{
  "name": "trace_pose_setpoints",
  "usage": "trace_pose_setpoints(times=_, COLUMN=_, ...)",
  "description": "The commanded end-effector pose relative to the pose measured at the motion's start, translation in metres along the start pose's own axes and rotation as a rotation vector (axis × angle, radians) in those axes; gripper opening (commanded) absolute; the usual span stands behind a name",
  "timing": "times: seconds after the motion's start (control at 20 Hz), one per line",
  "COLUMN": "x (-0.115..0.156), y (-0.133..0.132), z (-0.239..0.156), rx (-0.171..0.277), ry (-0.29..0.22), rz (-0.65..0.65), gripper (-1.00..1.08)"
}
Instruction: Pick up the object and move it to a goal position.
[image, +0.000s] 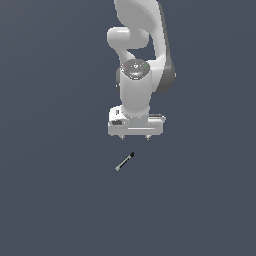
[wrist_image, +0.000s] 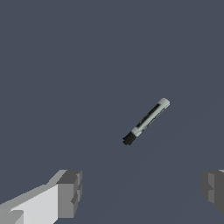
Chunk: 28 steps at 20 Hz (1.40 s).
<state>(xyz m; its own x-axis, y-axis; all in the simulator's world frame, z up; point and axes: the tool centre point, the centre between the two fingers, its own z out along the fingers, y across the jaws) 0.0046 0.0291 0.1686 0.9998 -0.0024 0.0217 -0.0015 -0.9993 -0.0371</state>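
Note:
The object is a small thin marker-like stick (image: 125, 162), one part black and the other light grey, lying slanted on the dark flat surface in the exterior view. My gripper (image: 135, 138) hangs just above and behind it, apart from it, pointing down. In the wrist view the stick (wrist_image: 145, 121) lies between and beyond my two fingertips (wrist_image: 70, 192), which stand wide apart with nothing between them. The gripper is open and empty.
The white robot arm (image: 137, 55) rises behind the gripper in the exterior view. The dark grey-blue surface (image: 50, 200) extends on all sides with no other objects in view.

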Motion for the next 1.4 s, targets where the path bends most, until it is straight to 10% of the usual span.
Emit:
trace_pose_setpoints(times=0.0, x=0.0, y=0.0, z=0.0, rx=0.0, ry=0.0, rz=0.0, gripper=1.0)
trace_pose_setpoints(times=1.35, x=0.016, y=0.019, z=0.009, rx=-0.021, ry=0.018, rz=0.161, gripper=1.0)
